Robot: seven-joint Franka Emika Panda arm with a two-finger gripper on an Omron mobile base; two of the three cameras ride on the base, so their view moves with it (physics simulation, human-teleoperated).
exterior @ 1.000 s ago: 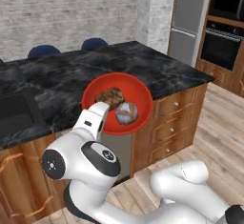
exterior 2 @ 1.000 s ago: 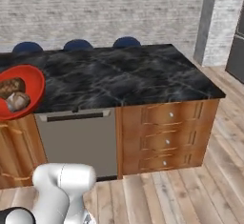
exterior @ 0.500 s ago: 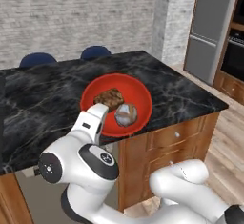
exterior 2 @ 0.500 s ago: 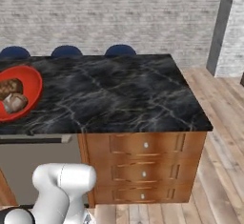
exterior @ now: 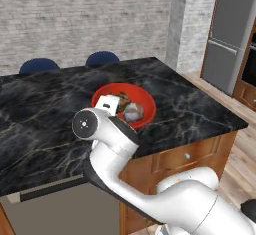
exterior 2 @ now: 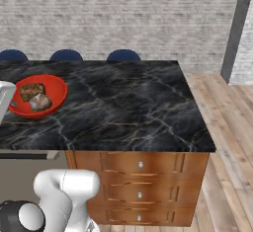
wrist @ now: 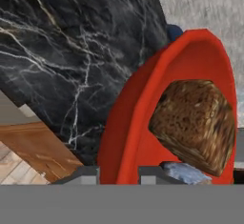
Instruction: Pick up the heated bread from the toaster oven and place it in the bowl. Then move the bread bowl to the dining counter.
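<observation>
The wide red bowl (exterior: 141, 98) hangs over the near left part of the dining counter (exterior: 195, 110), its black veined marble top on brown cabinets. My gripper (wrist: 119, 174) is shut on the bowl's near rim (wrist: 125, 123). Inside lie the dark-brown heated bread (wrist: 193, 123) and a paler grey-tan roll (wrist: 183, 171). The left base view has the bread (exterior: 123, 99) behind the roll (exterior: 133, 112), with my hand (exterior: 108, 103) at the bowl's left edge. From the right base camera the bowl (exterior 2: 55, 90) holds the bread (exterior 2: 32, 90) over the counter (exterior 2: 128, 102). I cannot tell whether the bowl touches the top.
Blue round-backed stools (exterior 2: 123, 55) (exterior 2: 65, 55) stand along the counter's far side, before a pale brick wall. A grey fridge (exterior: 230, 34) rises at the right. Wooden drawers (exterior 2: 141, 164) face me under the top, and plank floor (exterior 2: 227, 127) lies right of the counter.
The base has driven, so both base views have shifted and the dining counter now lies square in front. The bowl has stayed in my shut gripper with both breads inside.
</observation>
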